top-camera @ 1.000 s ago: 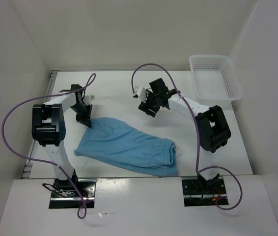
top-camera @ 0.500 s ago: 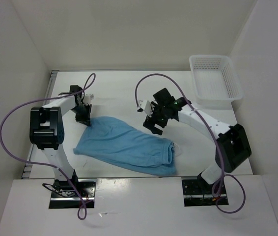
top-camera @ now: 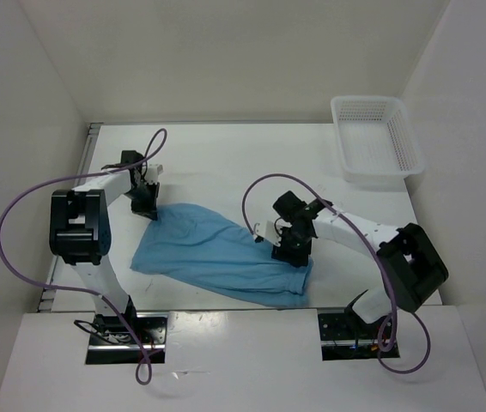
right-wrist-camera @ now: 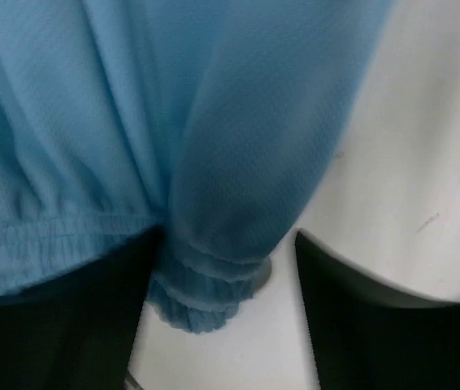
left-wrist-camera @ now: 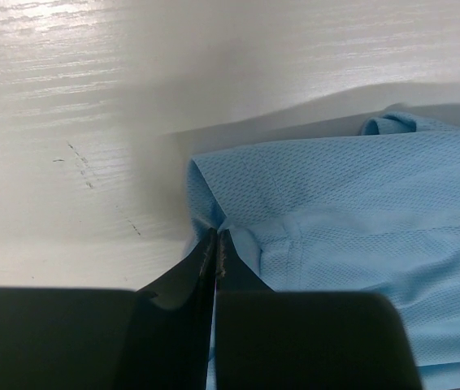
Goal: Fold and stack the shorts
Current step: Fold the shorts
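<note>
Top external view: white table [top-camera: 226, 163]; sky-blue shorts [top-camera: 209, 249], spread flat between the two grippers; white mesh basket [top-camera: 372, 142], well beyond the right gripper [top-camera: 288, 255] and apart from it; right gripper, jaws apart, straddling the bunched elastic waistband [right-wrist-camera: 206, 292]; left gripper [left-wrist-camera: 216, 244], fingers pinched closed on a corner of the shorts.

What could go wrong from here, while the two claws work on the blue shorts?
1. The left claw is shut on only a thin corner of the shorts. That corner may slip out once it is lifted.
2. The right claw stands open around a bunched piece of the waistband. If it closes there, it may catch an uneven number of layers, and the fold could come out crooked.
</note>
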`<action>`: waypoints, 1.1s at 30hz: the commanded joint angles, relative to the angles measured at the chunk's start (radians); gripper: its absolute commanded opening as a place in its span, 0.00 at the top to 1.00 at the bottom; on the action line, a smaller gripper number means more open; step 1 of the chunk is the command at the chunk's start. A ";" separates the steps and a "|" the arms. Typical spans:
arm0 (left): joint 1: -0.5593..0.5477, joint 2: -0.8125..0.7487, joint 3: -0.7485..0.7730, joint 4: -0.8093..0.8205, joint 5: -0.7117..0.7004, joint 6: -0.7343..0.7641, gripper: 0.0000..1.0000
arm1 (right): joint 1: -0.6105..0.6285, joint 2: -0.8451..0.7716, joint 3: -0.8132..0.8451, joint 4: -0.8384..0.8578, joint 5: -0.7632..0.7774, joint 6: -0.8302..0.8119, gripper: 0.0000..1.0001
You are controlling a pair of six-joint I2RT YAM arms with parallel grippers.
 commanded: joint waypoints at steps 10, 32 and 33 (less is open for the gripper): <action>0.005 -0.023 0.019 0.040 -0.071 0.007 1.00 | 0.004 0.164 0.036 0.397 0.284 -0.070 0.91; 0.060 -0.103 0.132 -0.065 -0.054 0.007 0.65 | -0.046 0.189 0.070 0.548 0.369 -0.108 0.27; 0.060 -0.103 0.132 -0.065 -0.006 0.007 0.65 | -0.046 0.189 0.061 0.548 0.369 -0.119 0.27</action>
